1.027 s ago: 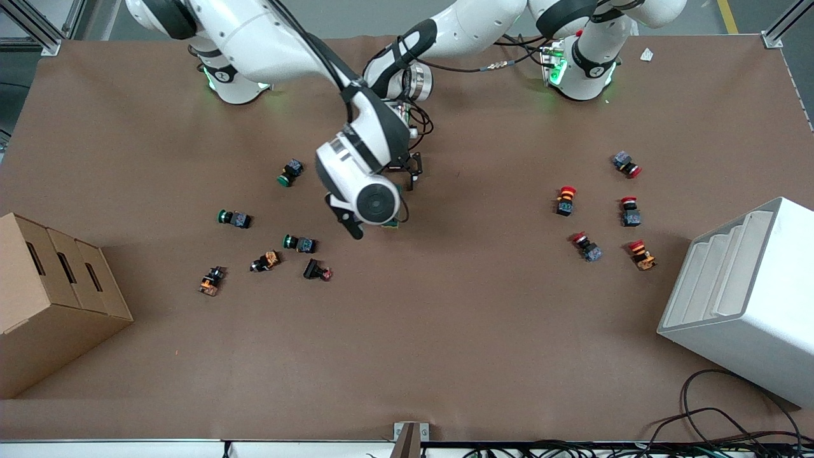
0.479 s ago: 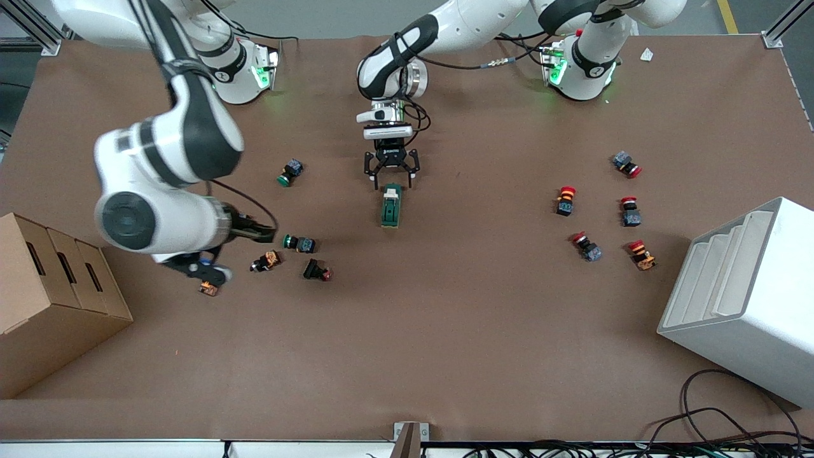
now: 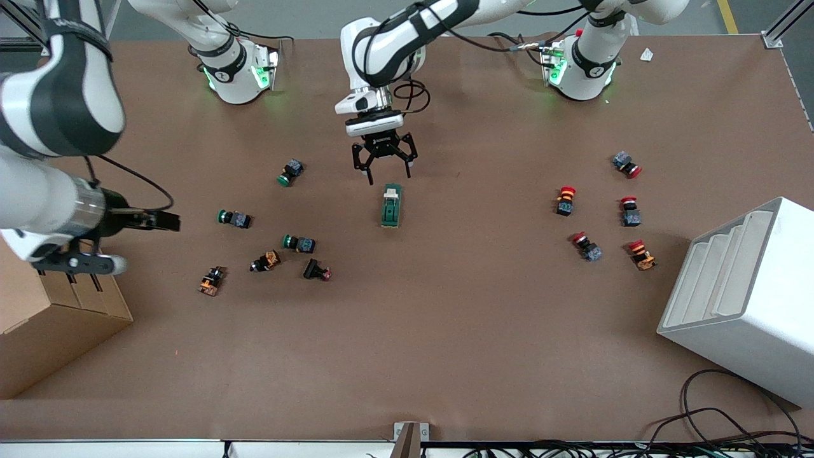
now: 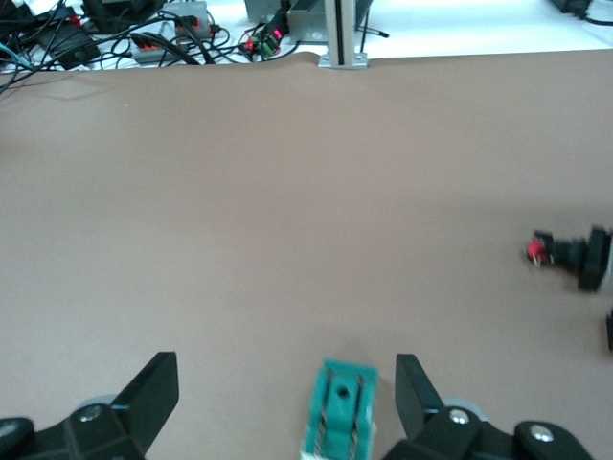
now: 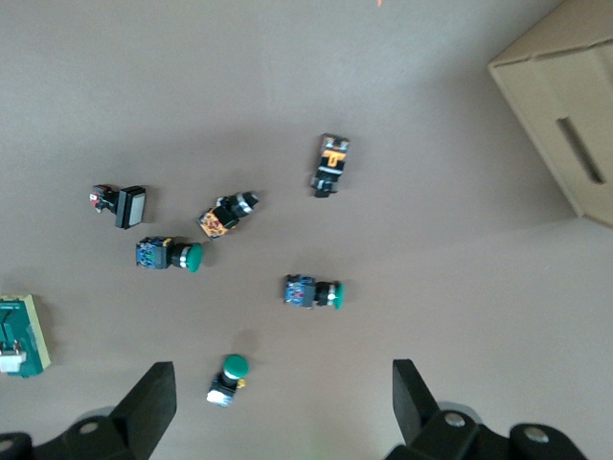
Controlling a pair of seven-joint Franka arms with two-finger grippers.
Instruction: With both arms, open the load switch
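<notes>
The load switch (image 3: 392,205), a dark green block with a white lever at its end farther from the front camera, lies flat near the table's middle. My left gripper (image 3: 384,162) hangs open well above that lever end and touches nothing. In the left wrist view the load switch (image 4: 340,407) shows between the spread fingers of the left gripper (image 4: 285,383), closer to one of them. My right arm (image 3: 57,127) is raised high toward its own end of the table. The right gripper (image 5: 283,393) is open and empty, high over the green push buttons, with the load switch (image 5: 19,335) at the picture's edge.
Green and orange push buttons (image 3: 299,243) lie scattered toward the right arm's end, and red ones (image 3: 586,247) toward the left arm's end. A cardboard box (image 3: 57,312) and a white rack (image 3: 744,299) stand at the table's two ends. Cables (image 3: 731,420) trail along the front edge.
The right arm, which was over the load switch, has swung away and up toward its own end of the table. The left gripper has risen well above the lever end. The switch has not moved.
</notes>
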